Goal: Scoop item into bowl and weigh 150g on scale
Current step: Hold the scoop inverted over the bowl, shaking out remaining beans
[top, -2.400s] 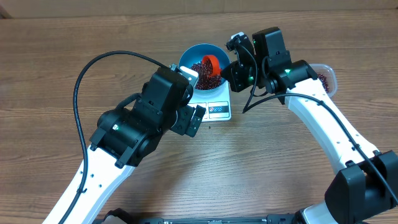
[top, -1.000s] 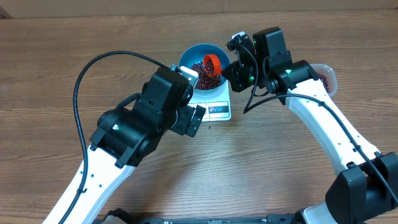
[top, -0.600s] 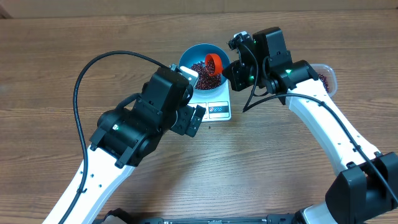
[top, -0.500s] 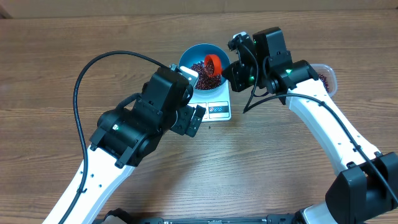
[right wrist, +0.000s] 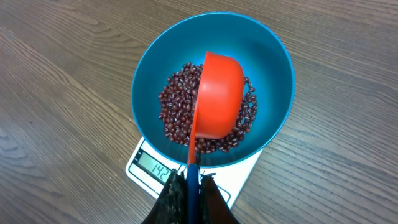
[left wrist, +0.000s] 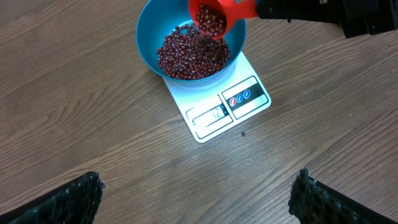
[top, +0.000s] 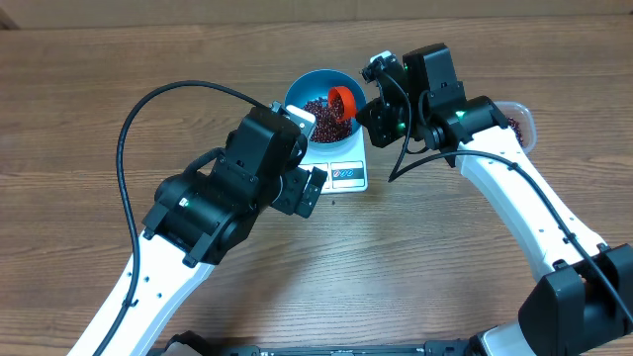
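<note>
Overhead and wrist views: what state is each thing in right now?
Red scoop, tipped over the bowl, beans inside.
Blue bowl, on the scale, partly filled.
Beans, loose heap in the bowl.
Scale, display on, appears to read 142.
Clear tub, only partly in view, some beans inside.
Left gripper, open, empty.
Right gripper, shut on the scoop's handle.

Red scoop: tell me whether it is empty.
No, the red scoop holds beans inside it, tilted above the blue bowl.
</note>
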Robot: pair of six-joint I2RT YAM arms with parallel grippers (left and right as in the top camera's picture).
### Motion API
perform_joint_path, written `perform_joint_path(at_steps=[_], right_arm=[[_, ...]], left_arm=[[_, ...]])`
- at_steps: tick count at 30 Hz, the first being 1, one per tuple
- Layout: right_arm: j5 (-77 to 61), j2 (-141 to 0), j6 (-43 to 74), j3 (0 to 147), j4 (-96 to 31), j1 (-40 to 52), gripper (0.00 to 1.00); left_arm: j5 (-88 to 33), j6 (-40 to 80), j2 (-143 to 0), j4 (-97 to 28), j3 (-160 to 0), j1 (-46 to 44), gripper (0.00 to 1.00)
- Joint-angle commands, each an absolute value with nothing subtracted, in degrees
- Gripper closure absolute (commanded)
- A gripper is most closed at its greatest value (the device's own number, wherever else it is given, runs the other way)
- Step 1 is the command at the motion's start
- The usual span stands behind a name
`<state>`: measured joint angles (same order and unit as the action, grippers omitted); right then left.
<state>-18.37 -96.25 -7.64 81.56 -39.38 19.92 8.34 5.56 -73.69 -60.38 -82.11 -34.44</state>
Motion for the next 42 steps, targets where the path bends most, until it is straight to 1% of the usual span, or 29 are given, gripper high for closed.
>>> perform_joint_path(at_steps=[1,7,42], right_arm=[[-24.95,-93.65,-13.85,83.40,-40.01,20.18,0.97],[-16.71,-93.65,-7.29,83.40,-38.89,20.18,0.96],[-16.73,-93.65,-7.29,83.37,-39.75,20.18,0.96]], left_arm=[[7.86,4.69,-74.22,-60.18,-82.35,-34.04,0.00],[7.86,4.69,-74.22,-60.18,-82.35,-34.04,0.00],[7.86,4.69,-74.22,-60.18,-82.35,-34.04,0.00]])
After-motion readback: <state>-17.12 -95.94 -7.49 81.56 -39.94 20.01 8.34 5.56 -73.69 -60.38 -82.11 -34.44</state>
